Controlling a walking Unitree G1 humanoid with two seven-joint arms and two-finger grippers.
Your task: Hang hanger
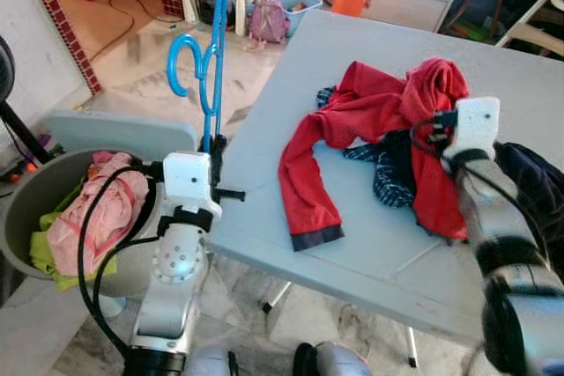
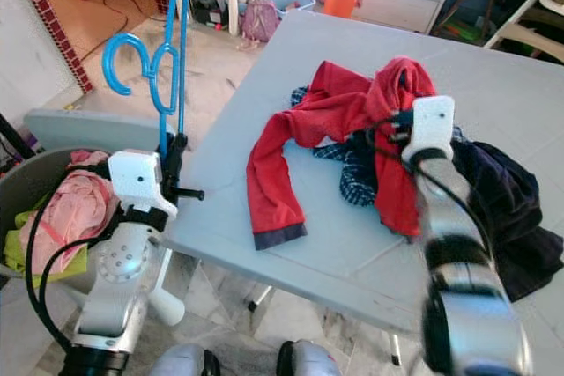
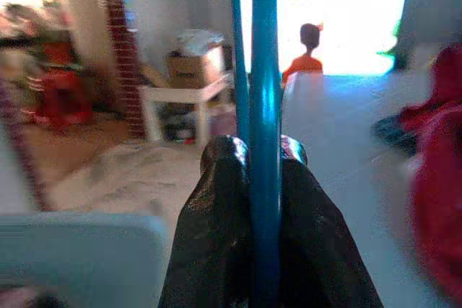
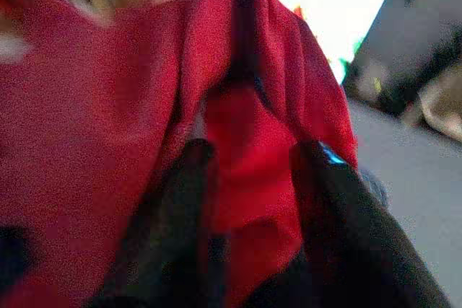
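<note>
Left eye view, left of frame: my left end effector [image 1: 214,149] is clamped on the lower bar of the blue hanger [image 1: 204,59], fingers [image 3: 216,200] narrow around the shaft. The hanger's long axis runs near vertical, rising from my grip to the upper edge of the frame, its hook curling at upper left. Right of centre: my right end effector [image 1: 421,134] is in front of the red garment [image 1: 352,129], which lies crumpled over a dark checked cloth [image 1: 388,178] on the grey surface [image 1: 370,253]; in the right wrist view its fingers [image 4: 180,200] stand moderately apart with red fabric beyond them. The garment lies to the right of the hanger, well apart from it, so I judge the hanger must travel rightward across the surface edge. Lower left: a basin [image 1: 22,209] of pink laundry
</note>
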